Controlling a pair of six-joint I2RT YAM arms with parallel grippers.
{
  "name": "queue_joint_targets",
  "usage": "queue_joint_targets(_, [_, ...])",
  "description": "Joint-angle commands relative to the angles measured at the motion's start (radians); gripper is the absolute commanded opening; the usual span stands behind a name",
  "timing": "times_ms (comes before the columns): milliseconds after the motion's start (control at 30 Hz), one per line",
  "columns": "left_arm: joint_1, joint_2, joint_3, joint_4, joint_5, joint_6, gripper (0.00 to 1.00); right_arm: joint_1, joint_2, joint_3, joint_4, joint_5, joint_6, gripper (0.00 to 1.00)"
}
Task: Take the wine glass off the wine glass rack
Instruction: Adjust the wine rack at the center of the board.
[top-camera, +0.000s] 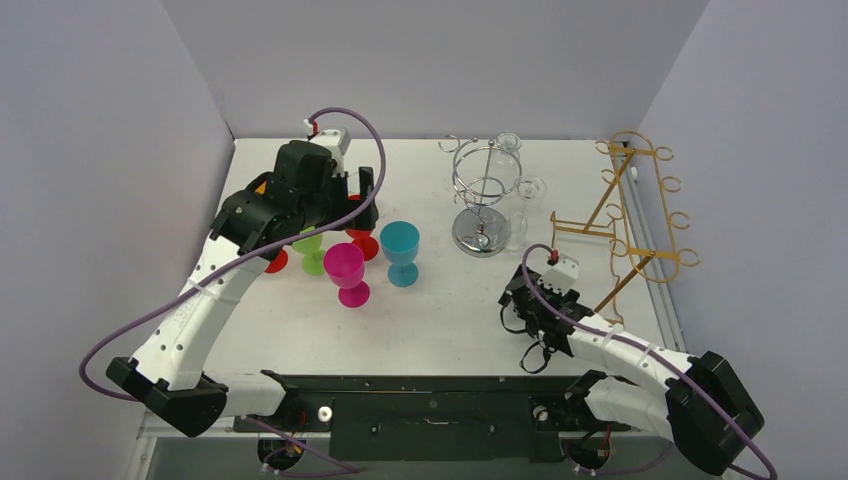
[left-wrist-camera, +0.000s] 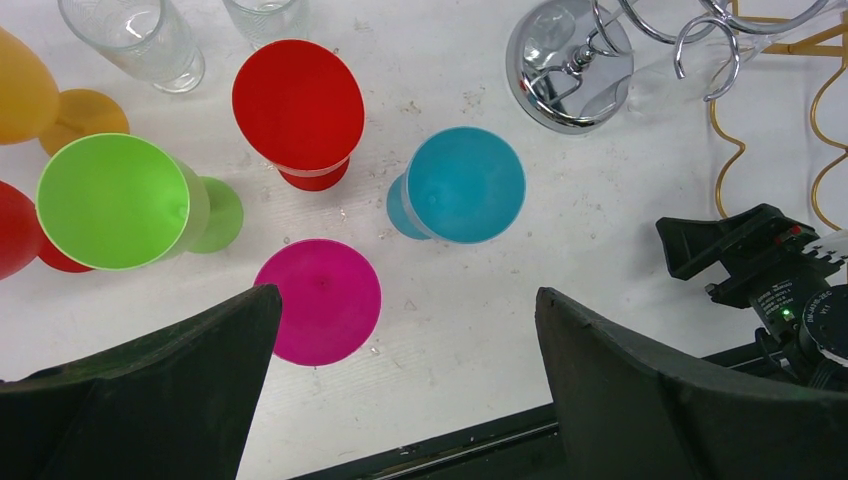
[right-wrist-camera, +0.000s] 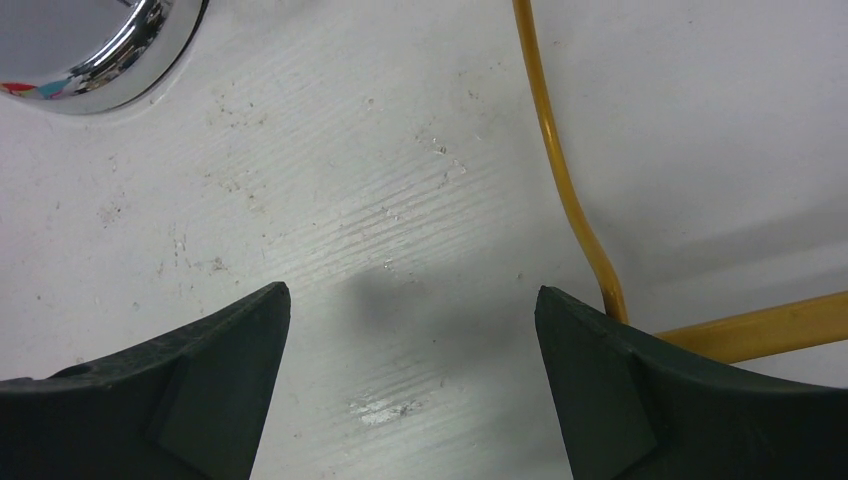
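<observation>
Left gripper spread wide, empty, above the pink cup; its camera shows clear tumblers that the arm hides from above. Right gripper, equally wide and empty, is over the table beside a gold wire. The top view shows the wine glass hanging on the chrome rack.

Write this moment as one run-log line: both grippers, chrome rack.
left gripper: open, near pink goblet | right gripper: open, empty, beside gold rack | chrome rack: clear glass hanging | task: unfinished

right gripper spread wide over the white table; chrome base at eleven o'clock, yellow wire rack running from twelve to four o'clock.
</observation>
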Motion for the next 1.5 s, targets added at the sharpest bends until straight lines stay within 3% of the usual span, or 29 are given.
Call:
queue_joint_targets(0, [-0.003, -0.013, -0.003, 0.053, 0.021, 0.008, 0.96, -0.039, -0.019, 0.011, -0.022, -0.012, -0.031, 0.88])
queue_joint_targets(767, [-0.002, -0.033, 0.0, 0.054, 0.043, 0.01, 0.96, -0.392, 0.092, 0.146, 0.016, -0.187, -0.246, 0.88])
queue_joint_targets(1467, [0.009, -0.06, -0.009, 0.043, 0.044, 0.015, 0.96, -0.589, 0.316, 0.305, 0.059, -0.292, -0.316, 0.87])
